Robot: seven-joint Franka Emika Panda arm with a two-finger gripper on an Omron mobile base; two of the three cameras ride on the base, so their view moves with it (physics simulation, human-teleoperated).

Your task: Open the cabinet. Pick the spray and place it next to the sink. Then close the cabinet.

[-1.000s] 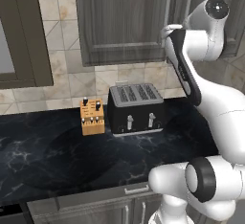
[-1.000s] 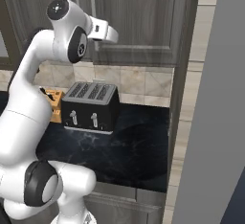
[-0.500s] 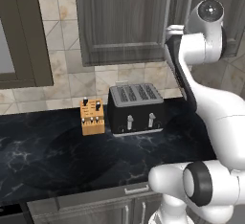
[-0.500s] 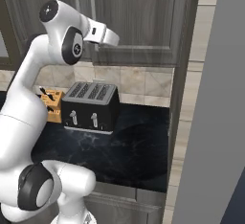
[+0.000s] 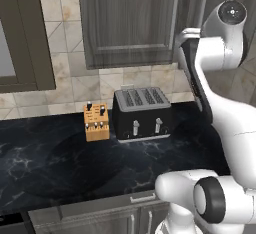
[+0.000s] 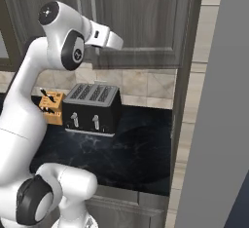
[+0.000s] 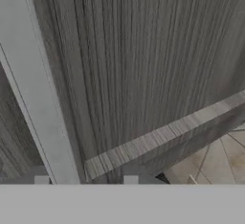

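Left base view
- Cabinet [image 5: 130, 23]: dark grey wood-grain wall cabinet above the counter, left panelled door closed, right one slightly ajar; two long silver bar handles [image 5: 174, 17] stand side by side at the doors' meeting edges.
- Arm: rises from the lower right, elbow high, forearm reaching to the cabinet's right door beside the handles; the claw is hidden behind the wrist.
- Counter [image 5: 60, 168]: black marbled top.
- Toaster [image 5: 143, 113]: black four-slot, at the back edge of the counter against the tiled wall, below the left door.
- Knife block [image 5: 96, 122]: tan, just beside the toaster's left side, also near the back edge.
- Dark brown frame [image 5: 25, 33]: on the wall at the left, with a pale pane.

Right base view
- Cabinet [image 6: 146, 17]: right door slightly ajar, the handles [image 6: 91, 0] partly behind the arm's wrist.
- Hand: white wrist pressed up to the lower part of the door front, near the bottom of the handles; fingers not visible.
- Toaster [image 6: 92, 109]: at the back edge of the counter [image 6: 131, 149], below the hand.
- Knife block [image 6: 51, 106]: left of the toaster, partly behind the arm.

Hand view
- Door: wood grain very close, with one silver bar handle [image 7: 36, 89] running slantwise down the left.
- Cabinet bottom edge [image 7: 167, 137]: crosses the lower right; beige wall tile [image 7: 215, 161] beyond it.
- Claw: cannot tell whether its jaws stand wide or narrow, or grip the handle.
- Spray and sink: placement cannot be told.
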